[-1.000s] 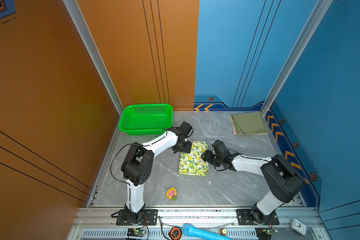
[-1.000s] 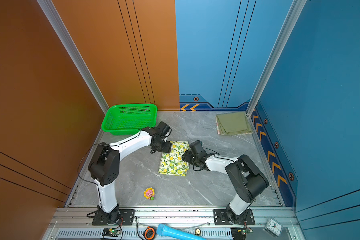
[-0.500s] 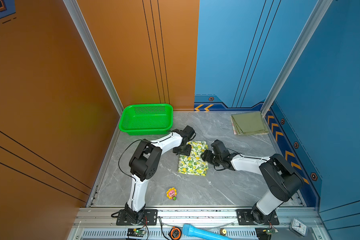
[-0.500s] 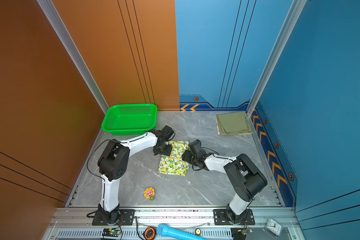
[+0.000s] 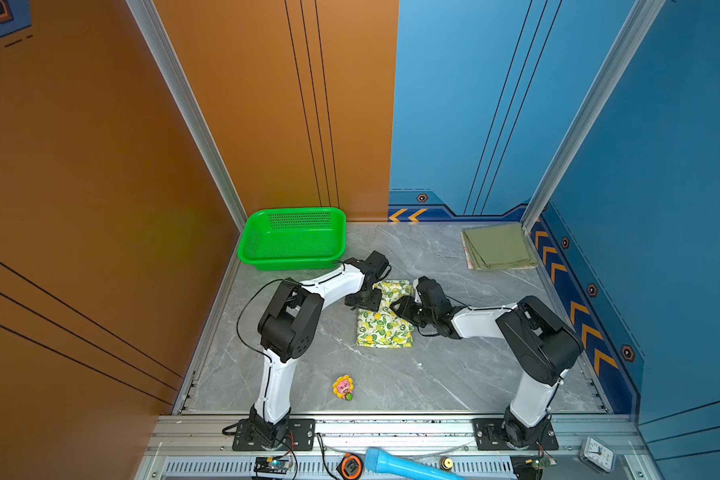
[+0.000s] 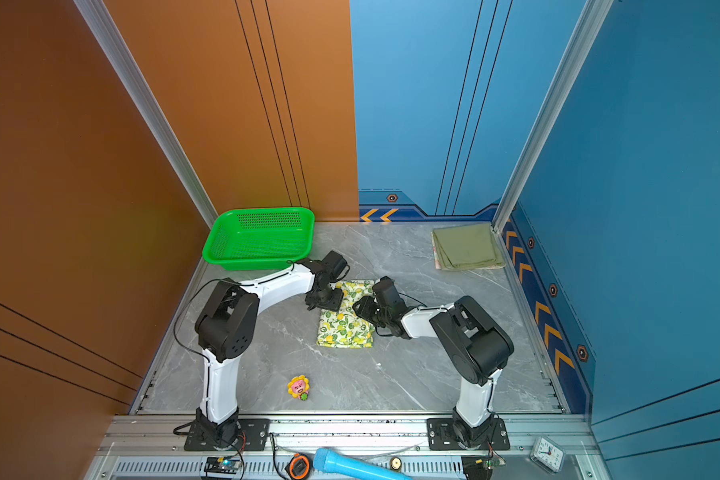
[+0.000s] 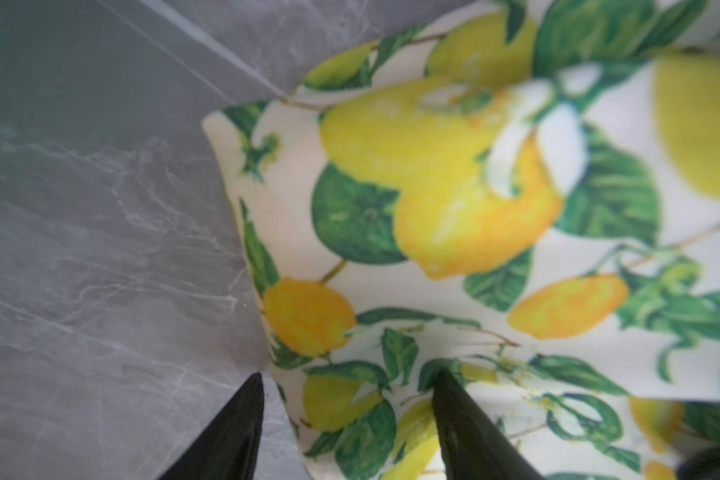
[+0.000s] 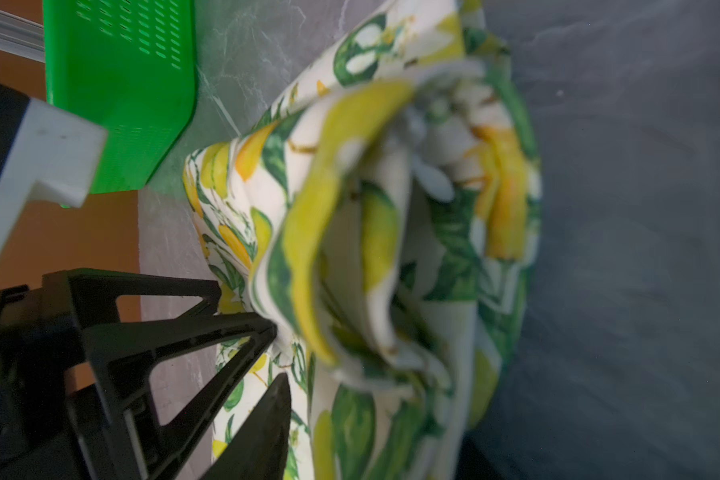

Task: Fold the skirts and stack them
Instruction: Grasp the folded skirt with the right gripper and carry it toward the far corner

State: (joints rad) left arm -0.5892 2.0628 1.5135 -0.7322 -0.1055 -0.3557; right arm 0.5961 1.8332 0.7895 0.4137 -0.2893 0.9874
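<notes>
1. Left jaws: standing apart, gripping nothing. In the left wrist view one finger [image 7: 225,436] is over bare counter [image 7: 100,249] and the other sits on the lemon skirt [image 7: 454,208]. The cloth's edge lies between them.
2. Right jaws: about half open, still closing. In the right wrist view the fingertips [image 8: 262,332] sit at a raised, bunched fold of the lemon skirt. Cannot tell whether the cloth is actually pinched.
3. In both top views the lemon skirt is a folded rectangle at mid-counter, between the two arms. The left arm is at its upper left corner and the right arm is at its upper right edge.
4. Olive skirt [image 5: 499,247] [image 6: 468,247]: folded flat in the counter's upper right corner, close to the blue wall [image 5: 661,208]. A pale printed edge shows beneath its left side.
5. Counter is a grey slab with white veining. The green basket [image 5: 292,239] sits in its upper left corner, by the orange wall [image 5: 100,166].
6. Flower toy [image 5: 343,387]: lies near the lower edge, well apart from the skirts.
7. Room: orange panels on the left, blue on the right, aluminium posts [image 5: 184,104] at the corners, and yellow chevrons along the blue base strip.
</notes>
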